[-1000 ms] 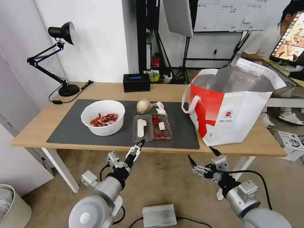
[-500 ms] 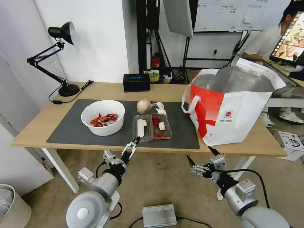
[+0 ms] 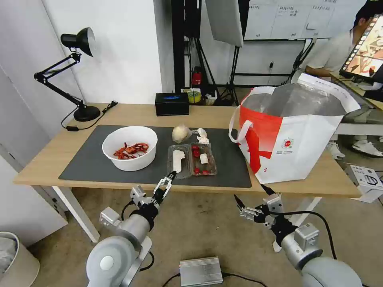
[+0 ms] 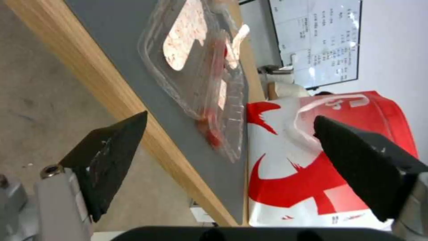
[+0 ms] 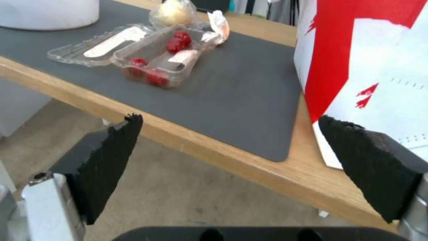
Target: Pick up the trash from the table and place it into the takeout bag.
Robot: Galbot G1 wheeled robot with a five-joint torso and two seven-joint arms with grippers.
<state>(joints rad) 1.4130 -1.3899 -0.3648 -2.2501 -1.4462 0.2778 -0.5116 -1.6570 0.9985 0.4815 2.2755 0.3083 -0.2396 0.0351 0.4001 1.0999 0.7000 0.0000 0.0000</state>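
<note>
On the dark mat [image 3: 99, 167] of the table [image 3: 48, 159] sit the trash items: a white bowl [image 3: 129, 153] of red shells, a clear hinged tray [image 3: 191, 159] with red bits, a beige ball [image 3: 180, 133] and a tissue wad [image 3: 202, 136]. The red-and-white takeout bag [image 3: 295, 135] stands open at the table's right end. My left gripper [image 3: 169, 177] is open, level with the table's front edge, just before the tray [image 4: 196, 67]. My right gripper [image 3: 250, 193] is open below the edge, in front of the bag [image 5: 370, 60], with the tray [image 5: 151, 57] and ball [image 5: 174, 11] beyond it.
A black desk lamp [image 3: 79, 79] stands at the back left corner and a black box with a blue top [image 3: 172, 103] at the back middle. On the floor lie a silver box [image 3: 200, 271], a white bin [image 3: 16, 259] and a white carton [image 3: 369, 181].
My left arm has shifted a little to the left and its gripper tip has risen slightly towards the table edge. The right gripper has drifted slightly left. Nothing on the table moved.
</note>
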